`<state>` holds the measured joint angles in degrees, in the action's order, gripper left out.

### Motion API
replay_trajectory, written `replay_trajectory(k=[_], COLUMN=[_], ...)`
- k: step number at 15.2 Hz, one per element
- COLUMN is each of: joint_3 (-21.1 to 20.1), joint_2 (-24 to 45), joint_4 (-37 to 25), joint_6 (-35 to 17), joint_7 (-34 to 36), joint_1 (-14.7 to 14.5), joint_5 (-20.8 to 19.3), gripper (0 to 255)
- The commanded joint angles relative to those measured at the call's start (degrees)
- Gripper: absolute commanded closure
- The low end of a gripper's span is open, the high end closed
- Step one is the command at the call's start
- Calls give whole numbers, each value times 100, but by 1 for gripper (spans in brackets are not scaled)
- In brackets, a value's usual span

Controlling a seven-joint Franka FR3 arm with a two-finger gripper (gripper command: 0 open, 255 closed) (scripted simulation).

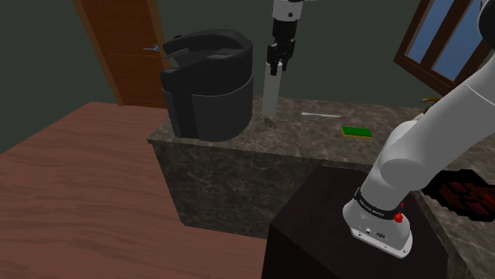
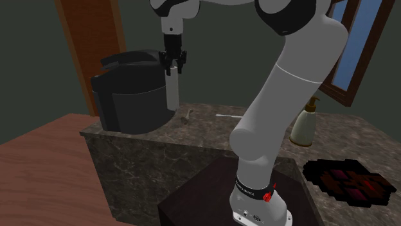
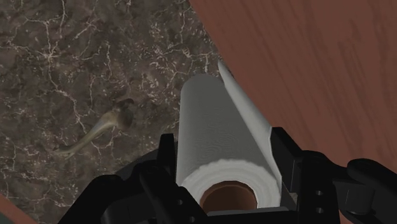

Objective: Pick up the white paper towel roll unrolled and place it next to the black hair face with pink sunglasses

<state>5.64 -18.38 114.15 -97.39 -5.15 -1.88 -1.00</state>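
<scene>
**Transfer step: carry, lower, release**

The marble bench (image 1: 238, 170) carries everything. The white arm (image 1: 432, 143) reaches from its dark stand (image 1: 317, 230) to the far side of the bench, just beside a large black bin (image 1: 208, 83). The face (image 2: 350, 180), judged to be the flat dark shape with red patches, lies on the bench at the second exterior view's right, well apart from the bin. The paper towel roll (image 3: 219, 137) hangs upright in the end effector (image 1: 275, 65), whose fingers are clamped on the roll's upper end, one on each side. A loose sheet stands off the roll's side. The lower end is close to the bench; whether it is clear of the surface cannot be told.

Procedure, as judged:

1. Raise the roll until its lower end is plainly clear of the bench.
2. Carry it upright toward the face, since a grip this near the top may let it swing.
3. Route it high enough to pass over the soap bottle (image 2: 305, 122) and the green sponge (image 1: 357, 131).
4. Move slowly, because the loose sheet may trail.
5. Lower the roll onto bare bench just beside the face, not on it, and release only once it stands.

A small spoon-like thing (image 3: 105, 127) lies on the bench below the roll and needs no action
</scene>
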Motion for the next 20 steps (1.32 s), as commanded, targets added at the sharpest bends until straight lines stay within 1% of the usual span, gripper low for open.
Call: replay_trajectory(k=[1, 18, 20], joint_3=[0, 4, 80], joint_2=[23, 422, 17], joint_4=[-179, -1903, -1436], joint_6=[159, 1485, 1420], joint_7=[-3, -20, -149], joint_1=[-1, -15, 45], joint_5=[3, 39, -20], gripper=[255, 255, 255])
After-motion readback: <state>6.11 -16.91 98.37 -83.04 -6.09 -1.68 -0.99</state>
